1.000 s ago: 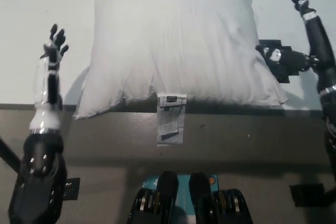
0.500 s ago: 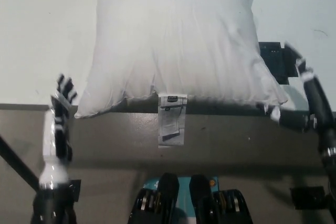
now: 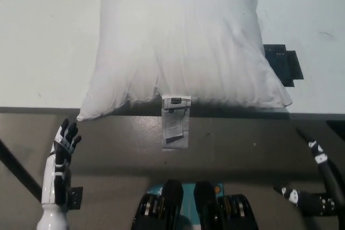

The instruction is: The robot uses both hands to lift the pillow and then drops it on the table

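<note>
Table (image 3: 43,36) w/ pillow (image 3: 183,41) — hands well apart

The pillow (image 3: 183,47) was soft white cloth — matt, gently creased — with a papery care label (image 3: 176,122) hanging off it; the table (image 3: 43,47) looked smooth, pale and matt.

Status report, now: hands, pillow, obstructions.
Both hands off the table, left hand open, right hand low. Pillow flat on table, unheld. Black object beside pillow.
</note>
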Robot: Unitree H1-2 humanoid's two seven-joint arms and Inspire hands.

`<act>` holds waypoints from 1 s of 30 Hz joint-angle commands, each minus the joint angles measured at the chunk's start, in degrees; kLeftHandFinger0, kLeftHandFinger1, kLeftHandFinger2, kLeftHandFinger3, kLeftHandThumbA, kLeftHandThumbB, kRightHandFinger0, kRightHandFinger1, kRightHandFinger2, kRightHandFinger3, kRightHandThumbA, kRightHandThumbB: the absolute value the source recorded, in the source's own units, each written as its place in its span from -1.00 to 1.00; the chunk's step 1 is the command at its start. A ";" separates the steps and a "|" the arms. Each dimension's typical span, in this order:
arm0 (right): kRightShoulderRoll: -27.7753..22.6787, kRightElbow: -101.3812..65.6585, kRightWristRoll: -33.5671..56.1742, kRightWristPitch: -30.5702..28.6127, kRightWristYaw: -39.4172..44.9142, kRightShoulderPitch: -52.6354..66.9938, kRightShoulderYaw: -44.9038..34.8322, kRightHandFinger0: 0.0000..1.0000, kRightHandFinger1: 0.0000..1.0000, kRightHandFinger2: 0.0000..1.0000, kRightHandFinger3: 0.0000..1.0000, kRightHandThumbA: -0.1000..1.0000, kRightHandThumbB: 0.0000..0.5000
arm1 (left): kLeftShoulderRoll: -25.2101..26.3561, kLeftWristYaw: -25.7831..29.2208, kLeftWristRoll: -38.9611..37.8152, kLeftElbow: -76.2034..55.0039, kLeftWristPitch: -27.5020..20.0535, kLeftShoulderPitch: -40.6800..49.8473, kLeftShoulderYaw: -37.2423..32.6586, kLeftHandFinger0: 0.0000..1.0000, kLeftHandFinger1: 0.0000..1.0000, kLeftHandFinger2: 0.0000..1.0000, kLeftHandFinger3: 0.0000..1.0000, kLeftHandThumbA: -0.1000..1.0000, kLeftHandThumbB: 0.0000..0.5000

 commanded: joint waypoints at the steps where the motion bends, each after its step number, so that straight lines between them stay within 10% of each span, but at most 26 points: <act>1: -0.64 -0.31 -1.91 -2.85 -0.99 -0.29 -0.72 1.00 1.00 1.00 1.00 1.00 -0.93 | 1.02 1.51 4.53 1.16 -1.72 0.29 -0.78 1.00 1.00 1.00 1.00 1.00 -1.00; 30: -0.39 1.04 -6.91 -4.35 -2.62 -1.60 -0.92 1.00 1.00 1.00 1.00 1.00 -0.68 | 0.97 6.78 6.95 3.50 -1.72 -1.12 -3.93 1.00 1.00 1.00 1.00 1.00 -0.90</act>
